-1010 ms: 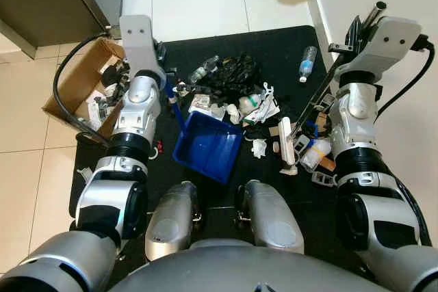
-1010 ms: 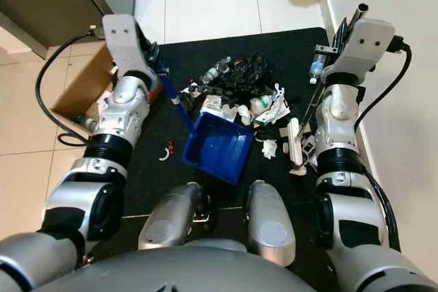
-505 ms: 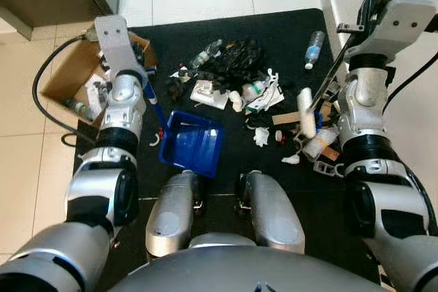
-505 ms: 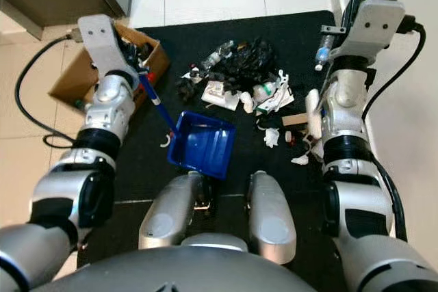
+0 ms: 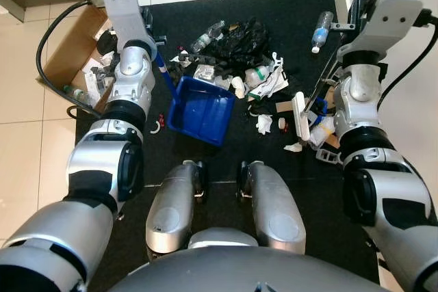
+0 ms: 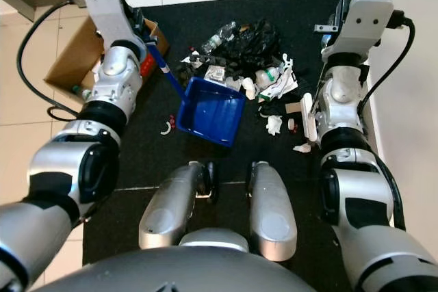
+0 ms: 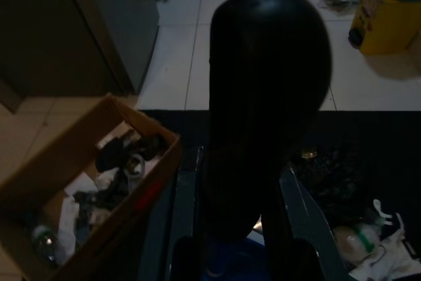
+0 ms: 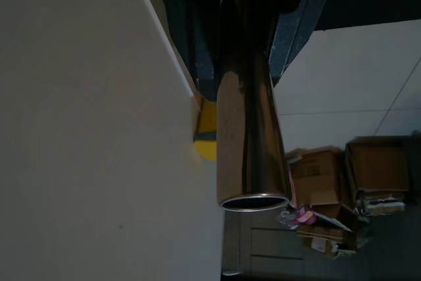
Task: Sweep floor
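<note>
Dustpan set at the litter pile, broom poised beside it

The left gripper (image 5: 152, 51) holds the blue dustpan (image 5: 199, 109) against the litter pile (image 5: 236, 66); the right gripper (image 5: 342, 35), seemingly clamped on the broom (image 5: 301, 118), should sweep toward the dustpan, low and steady.

Blue dustpan (image 5: 198, 107) on black mat (image 5: 287, 18) (beside litter pile (image 5: 236, 66))
</note>
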### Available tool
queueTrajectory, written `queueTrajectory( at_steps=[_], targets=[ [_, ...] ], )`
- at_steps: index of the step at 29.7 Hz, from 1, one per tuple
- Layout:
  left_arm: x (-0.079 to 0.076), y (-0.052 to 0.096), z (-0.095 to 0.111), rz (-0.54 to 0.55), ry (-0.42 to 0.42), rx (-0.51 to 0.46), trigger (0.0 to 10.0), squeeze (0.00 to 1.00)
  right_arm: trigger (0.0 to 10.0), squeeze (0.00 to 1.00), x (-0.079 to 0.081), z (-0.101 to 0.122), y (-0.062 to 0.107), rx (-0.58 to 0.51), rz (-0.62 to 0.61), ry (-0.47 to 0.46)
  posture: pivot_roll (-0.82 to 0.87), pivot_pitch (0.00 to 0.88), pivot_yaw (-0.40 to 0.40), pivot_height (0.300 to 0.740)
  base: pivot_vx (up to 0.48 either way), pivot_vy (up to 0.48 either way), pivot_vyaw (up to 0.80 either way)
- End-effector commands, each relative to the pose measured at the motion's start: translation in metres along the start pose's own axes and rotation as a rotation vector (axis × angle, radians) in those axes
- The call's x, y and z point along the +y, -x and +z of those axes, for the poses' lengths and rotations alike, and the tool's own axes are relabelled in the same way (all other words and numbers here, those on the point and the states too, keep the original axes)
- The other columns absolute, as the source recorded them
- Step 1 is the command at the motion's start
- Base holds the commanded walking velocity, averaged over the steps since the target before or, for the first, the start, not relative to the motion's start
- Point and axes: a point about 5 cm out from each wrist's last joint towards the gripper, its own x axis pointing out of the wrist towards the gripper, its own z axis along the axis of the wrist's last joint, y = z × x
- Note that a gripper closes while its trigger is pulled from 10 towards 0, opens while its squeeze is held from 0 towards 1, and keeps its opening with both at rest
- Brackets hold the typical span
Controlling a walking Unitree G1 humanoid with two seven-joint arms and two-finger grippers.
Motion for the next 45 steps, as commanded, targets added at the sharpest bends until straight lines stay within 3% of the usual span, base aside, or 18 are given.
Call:
queueTrajectory(
  at_steps=[1, 10, 13, 17, 22, 25, 30, 31, 32, 35, 38, 45],
  targets=[
    [0.005, 0.001, -0.004, 0.001, -0.066, 0.01, 10.0, 0.0, 10.0, 0.0, -0.003, 0.0, 0.001, -0.009, -0.014, -0.008, 0.06, 0.265, 0.14, 0.74, 0.0, 0.0, 0.0],
    [-0.008, 0.002, -0.008, -0.004, -0.014, 0.017, 10.0, 0.0, 10.0, 0.0, -0.011, -0.003, 0.002, -0.004, -0.038, 0.001, 0.04, 0.272, 0.152, 0.74, 0.0, 0.0, 0.0],
    [-0.018, 0.004, -0.01, 0.019, -0.006, 0.024, 10.0, 0.0, 10.0, 0.0, -0.024, -0.004, 0.003, -0.012, -0.054, 0.089, 0.04, 0.27, 0.157, 0.74, 0.0, 0.0, 0.0],
    [-0.025, 0.006, -0.013, -0.016, -0.009, 0.031, 10.0, 0.0, 10.0, 0.0, -0.029, -0.001, 0.001, -0.031, -0.064, 0.084, 0.05, 0.27, 0.16, 0.74, 0.0, 0.0, 0.0],
    [-0.023, 0.008, -0.019, -0.033, -0.01, 0.037, 10.0, 0.0, 10.0, 0.0, -0.033, -0.001, -0.001, -0.028, -0.091, 0.082, 0.07, 0.268, 0.168, 0.74, 0.0, 0.0, 0.0],
    [-0.018, 0.01, -0.024, -0.036, -0.014, 0.038, 10.0, 0.0, 10.0, 0.0, -0.023, -0.016, 0.007, 0.067, -0.099, -0.017, 0.11, 0.263, 0.175, 0.74, 0.0, 0.0, 0.0],
    [-0.014, 0.013, -0.03, -0.037, -0.033, 0.044, 10.0, 0.0, 10.0, 0.0, 0.006, -0.036, 0.016, 0.21, -0.093, -0.318, 0.13, 0.259, 0.182, 0.74, 0.0, 0.0, 0.0],
    [-0.014, 0.013, -0.03, -0.037, -0.033, 0.044, 10.0, 0.0, 10.0, 0.0, 0.006, -0.036, 0.016, 0.21, -0.093, -0.318, 0.13, 0.259, 0.182, 0.74, 0.0, 0.0, 0.0],
    [-0.013, 0.014, -0.031, -0.035, -0.037, 0.045, 10.0, 0.0, 10.0, 0.0, 0.023, -0.037, 0.018, 0.229, -0.028, -0.397, 0.14, 0.255, 0.184, 0.74, 0.0, 0.0, 0.0],
    [-0.013, 0.014, -0.031, -0.033, -0.039, 0.045, 10.0, 0.0, 10.0, 0.0, 0.032, -0.037, 0.019, 0.233, 0.012, -0.424, 0.14, 0.252, 0.185, 0.74, 0.0, 0.0, 0.0],
    [-0.012, 0.014, -0.031, -0.027, -0.05, 0.045, 10.0, 0.0, 10.0, 0.0, 0.062, -0.032, 0.022, 0.224, 0.142, -0.509, 0.14, 0.246, 0.18, 0.74, 0.0, 0.0, 0.0],
    [-0.014, 0.014, -0.031, -0.02, -0.08, 0.055, 10.0, 0.0, 10.0, 0.0, 0.085, -0.02, 0.021, 0.149, 0.236, -0.644, 0.12, 0.243, 0.17, 0.74, 0.0, 0.0, 0.0]
  ],
)
